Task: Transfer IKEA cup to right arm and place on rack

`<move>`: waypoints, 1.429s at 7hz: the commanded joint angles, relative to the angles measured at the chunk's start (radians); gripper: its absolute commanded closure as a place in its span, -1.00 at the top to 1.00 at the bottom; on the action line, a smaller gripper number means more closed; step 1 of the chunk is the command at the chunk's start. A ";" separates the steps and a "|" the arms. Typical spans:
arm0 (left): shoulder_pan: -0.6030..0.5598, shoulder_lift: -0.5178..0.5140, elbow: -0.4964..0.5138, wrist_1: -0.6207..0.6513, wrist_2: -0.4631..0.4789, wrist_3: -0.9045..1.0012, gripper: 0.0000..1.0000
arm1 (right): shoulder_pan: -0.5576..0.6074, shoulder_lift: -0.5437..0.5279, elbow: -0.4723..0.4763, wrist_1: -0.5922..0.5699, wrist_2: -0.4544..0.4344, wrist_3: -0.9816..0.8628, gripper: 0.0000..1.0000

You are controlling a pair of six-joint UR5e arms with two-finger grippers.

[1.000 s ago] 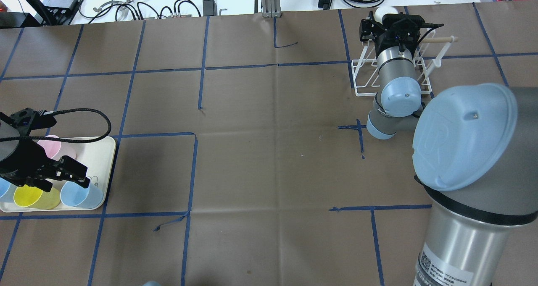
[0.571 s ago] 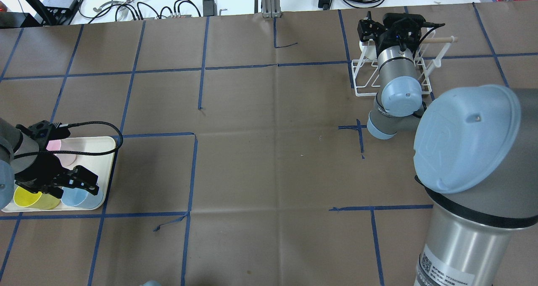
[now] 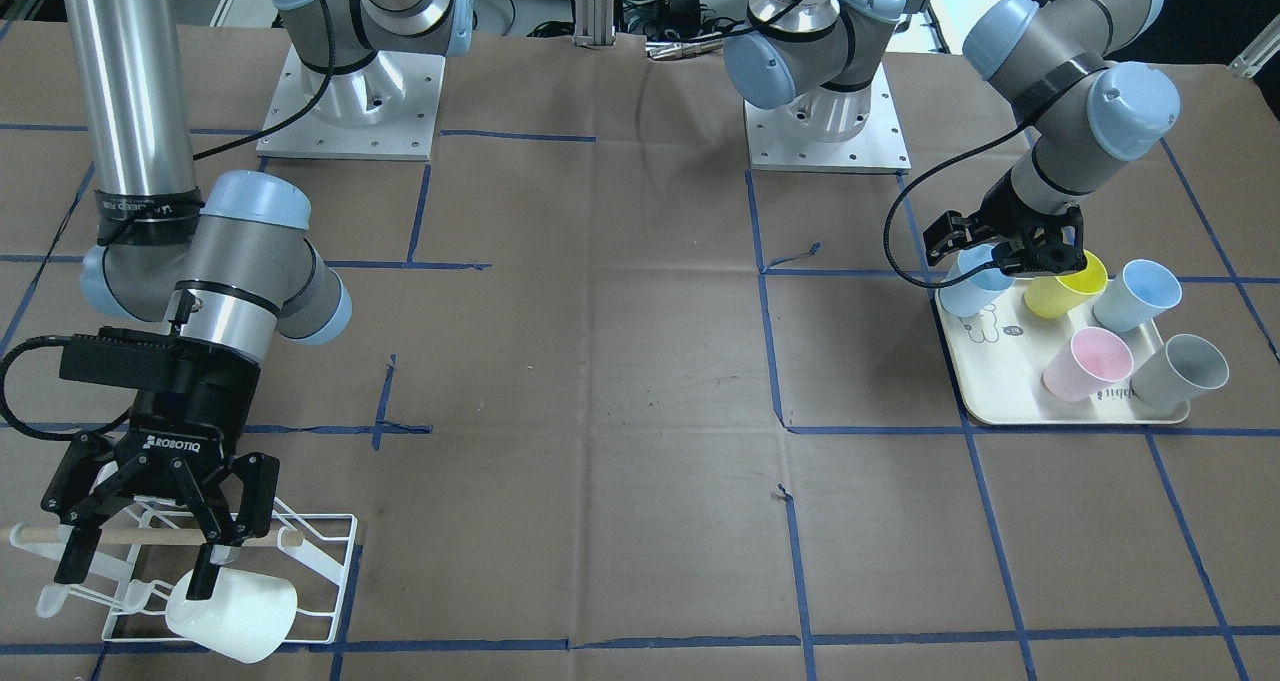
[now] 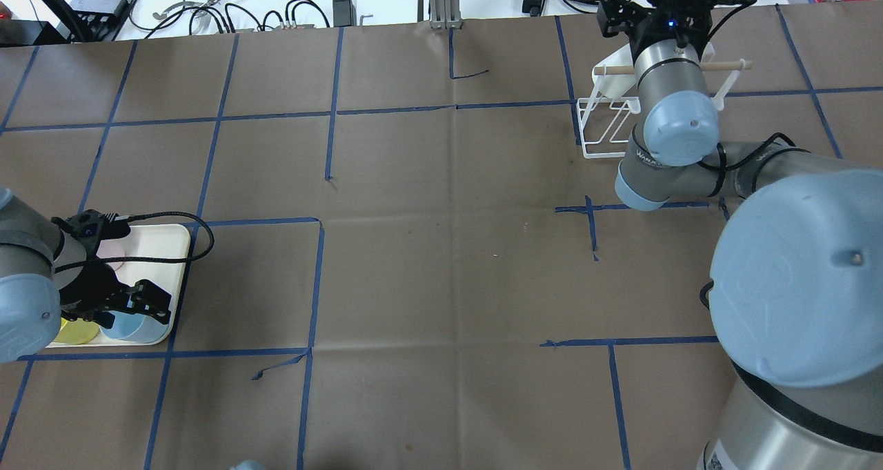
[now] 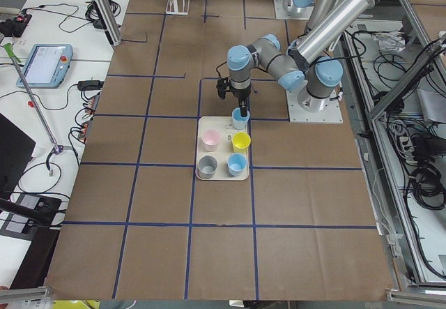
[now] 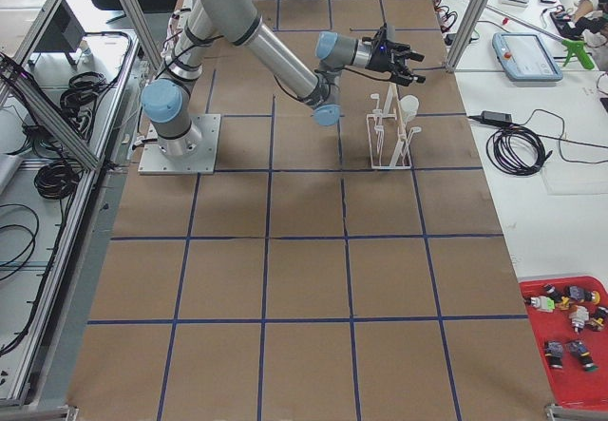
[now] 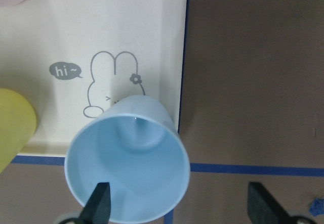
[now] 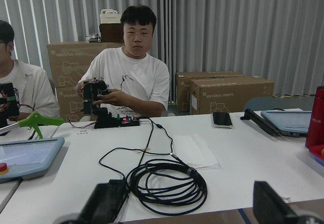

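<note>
A light blue cup [image 7: 131,163] lies tilted on the near corner of the cream tray [image 7: 61,32]. My left gripper [image 7: 180,204] is open over it, with one finger [image 7: 100,204] inside the cup's mouth and the other outside. It shows the same way in the front view, with the left gripper [image 3: 1000,261] at the blue cup [image 3: 978,286]. A white cup [image 3: 235,616] hangs on the white wire rack [image 3: 320,551]. My right gripper [image 3: 135,571] is open and empty high above the rack, pointing out past its far side.
The tray [image 3: 1000,401] also holds a yellow cup [image 3: 1070,286], a pink cup [image 3: 1088,361], a grey cup [image 3: 1180,371] and a second light blue cup [image 3: 1135,296]. Operators sit at a white table with cables beyond the rack, seen in the right wrist view.
My right gripper lowered the white cup onto the rack, let go of it and lifted away. My left gripper moved down onto the light blue cup's rim.
</note>
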 commanded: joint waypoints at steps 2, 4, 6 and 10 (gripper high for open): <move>-0.001 -0.025 -0.009 0.021 -0.001 -0.001 0.90 | 0.007 -0.211 0.000 0.382 0.010 0.005 0.99; -0.001 -0.025 -0.009 0.021 -0.003 -0.003 0.60 | 0.098 -0.228 -0.006 0.398 0.122 0.087 0.99; -0.003 -0.032 -0.001 0.012 0.006 0.002 -0.88 | 0.128 -0.224 -0.003 0.394 0.308 0.411 0.99; -0.006 -0.025 0.023 0.011 0.000 0.000 -1.00 | 0.140 -0.207 0.010 0.383 0.604 0.889 0.99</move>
